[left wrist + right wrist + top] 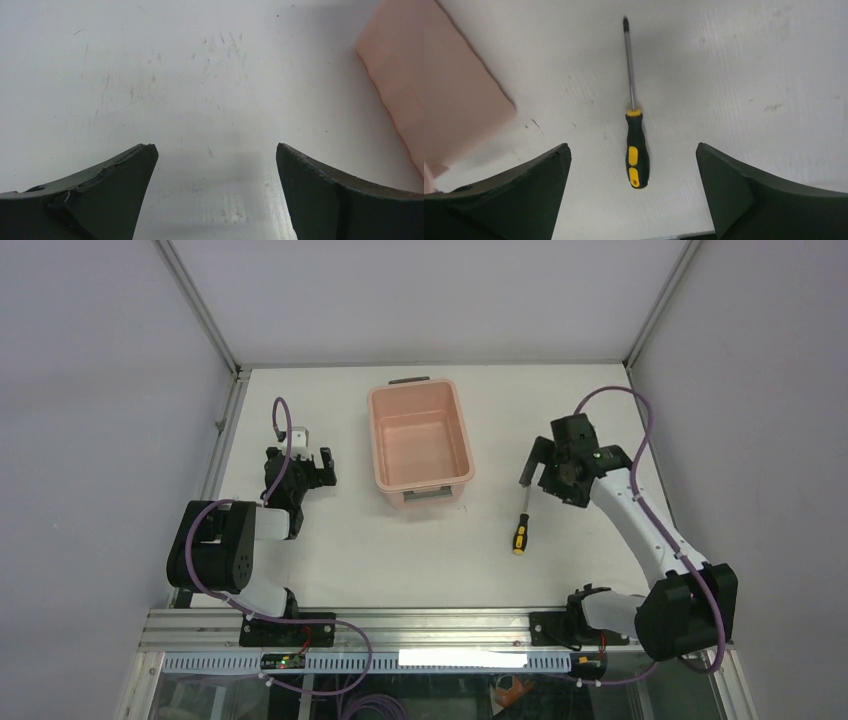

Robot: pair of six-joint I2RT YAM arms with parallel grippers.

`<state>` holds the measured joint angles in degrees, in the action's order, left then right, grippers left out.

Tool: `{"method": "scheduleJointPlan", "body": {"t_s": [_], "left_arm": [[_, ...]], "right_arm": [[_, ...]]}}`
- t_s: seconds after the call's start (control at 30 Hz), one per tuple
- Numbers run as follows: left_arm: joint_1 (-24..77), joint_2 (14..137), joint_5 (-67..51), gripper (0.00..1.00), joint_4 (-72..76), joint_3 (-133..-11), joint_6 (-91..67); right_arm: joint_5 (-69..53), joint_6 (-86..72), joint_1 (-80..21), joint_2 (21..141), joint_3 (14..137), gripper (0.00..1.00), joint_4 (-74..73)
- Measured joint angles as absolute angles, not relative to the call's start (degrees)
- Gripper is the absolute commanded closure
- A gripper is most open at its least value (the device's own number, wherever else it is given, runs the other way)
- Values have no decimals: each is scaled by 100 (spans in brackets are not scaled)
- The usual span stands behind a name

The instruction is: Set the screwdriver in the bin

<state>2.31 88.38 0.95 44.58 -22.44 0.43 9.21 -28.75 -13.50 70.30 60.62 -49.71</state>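
yellow-and-black screwdriver [521, 527] lies flat on open white table [400, 550], right of pink bin [372, 440], apart from its rim. right gripper [632, 145] hangs over it, fingers spread wide, untouching. left gripper [215, 146] likewise spread.

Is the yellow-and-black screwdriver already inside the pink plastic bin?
No, the slim yellow-and-black screwdriver lies on the white table, outside the pale pink plastic bin.

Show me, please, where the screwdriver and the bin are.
screwdriver [636, 150], right wrist view, on the yellow-and-black handle.
bin [421, 444], top external view, on its bare floor.
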Motion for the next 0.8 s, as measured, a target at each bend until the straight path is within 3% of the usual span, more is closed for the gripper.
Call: {"method": "scheduleJointPlan", "body": {"t_s": [0.27, 0.37, 0.4, 0.5, 0.6, 0.63, 0.8], "left_arm": [[231, 8838, 95, 1, 4458, -2244, 43], [231, 8838, 95, 1, 4458, -2244, 43], [231, 8838, 93, 1, 4458, -2244, 43], [231, 8838, 95, 1, 4458, -2244, 43], [231, 8838, 95, 1, 4458, -2244, 43], [231, 8838, 95, 1, 4458, -2244, 43], [231, 8838, 95, 1, 4458, -2244, 43]], "right_arm": [[593, -3551, -1739, 7371, 4807, 6, -4818], [475, -3684, -1935, 7664, 4624, 12, -4497], [443, -3712, -1981, 7749, 4589, 18, -4403], [403, -3822, -2106, 8123, 4445, 60, -4047], [517, -3922, -2115, 8250, 4431, 95, -3999], [532, -3977, -2110, 8272, 4440, 100, -3981], [670, -3830, -2115, 8296, 4598, 100, -4128]]}}
